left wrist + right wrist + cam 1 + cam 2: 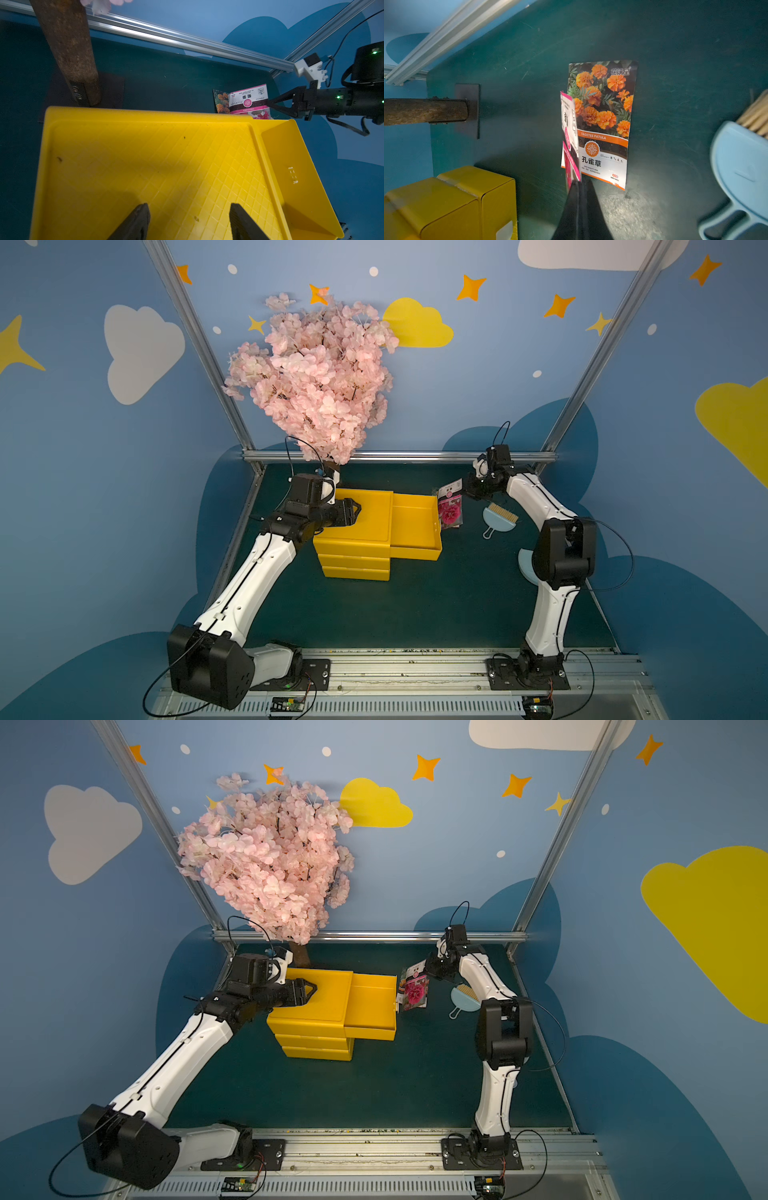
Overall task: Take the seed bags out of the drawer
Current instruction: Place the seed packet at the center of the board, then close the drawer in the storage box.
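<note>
Pink glossy seed bag (450, 512) pinched tight in the right gripper (270, 105), hanging at three o'clock of the empty-looking yellow drawer (415, 552) over the orange bag (604, 116) flat on the mat (415, 605), so next it's lower and let go, while the left gripper (189, 220) sits parted and empty over the cabinet's (361, 514) nine o'clock side.

A staged robot booth, with cloud-painted walls (141, 352) and aluminium frame (399, 456)
</note>
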`<state>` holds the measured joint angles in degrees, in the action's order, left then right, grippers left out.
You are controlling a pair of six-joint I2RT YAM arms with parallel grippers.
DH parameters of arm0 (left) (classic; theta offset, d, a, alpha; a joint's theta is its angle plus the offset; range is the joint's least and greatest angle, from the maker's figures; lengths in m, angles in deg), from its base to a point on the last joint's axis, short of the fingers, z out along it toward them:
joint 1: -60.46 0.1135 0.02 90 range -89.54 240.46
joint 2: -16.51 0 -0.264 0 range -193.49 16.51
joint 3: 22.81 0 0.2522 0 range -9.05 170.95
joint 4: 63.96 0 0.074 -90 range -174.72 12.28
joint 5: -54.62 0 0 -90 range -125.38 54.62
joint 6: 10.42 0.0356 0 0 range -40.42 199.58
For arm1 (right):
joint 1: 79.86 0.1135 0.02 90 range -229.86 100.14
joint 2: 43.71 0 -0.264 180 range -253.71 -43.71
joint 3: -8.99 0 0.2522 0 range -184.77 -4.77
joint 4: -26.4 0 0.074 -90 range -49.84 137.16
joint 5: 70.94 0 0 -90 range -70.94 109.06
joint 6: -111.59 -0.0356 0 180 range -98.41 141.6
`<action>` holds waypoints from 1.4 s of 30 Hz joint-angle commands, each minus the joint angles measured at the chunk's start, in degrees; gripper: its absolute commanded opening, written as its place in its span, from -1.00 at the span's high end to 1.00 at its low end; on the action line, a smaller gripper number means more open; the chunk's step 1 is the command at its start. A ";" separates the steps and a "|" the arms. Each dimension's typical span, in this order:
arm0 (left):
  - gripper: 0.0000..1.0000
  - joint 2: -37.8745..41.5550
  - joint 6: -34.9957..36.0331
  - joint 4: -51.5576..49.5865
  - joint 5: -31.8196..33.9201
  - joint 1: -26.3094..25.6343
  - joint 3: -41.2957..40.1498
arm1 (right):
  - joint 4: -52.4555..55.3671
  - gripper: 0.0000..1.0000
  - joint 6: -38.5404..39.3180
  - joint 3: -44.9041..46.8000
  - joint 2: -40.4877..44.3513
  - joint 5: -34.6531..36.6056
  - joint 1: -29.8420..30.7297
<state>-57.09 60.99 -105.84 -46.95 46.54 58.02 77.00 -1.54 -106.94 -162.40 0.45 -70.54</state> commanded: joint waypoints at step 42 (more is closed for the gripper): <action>-0.33 0.22 -0.97 -14.85 3.22 -0.94 -2.47 | -1.21 0.26 -0.18 29.75 35.02 -4.66 13.20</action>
<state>-55.71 61.17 -108.27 -45.58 45.65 58.02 76.36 -0.54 -77.72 -128.29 -3.29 -58.04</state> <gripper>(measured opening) 0.663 0.371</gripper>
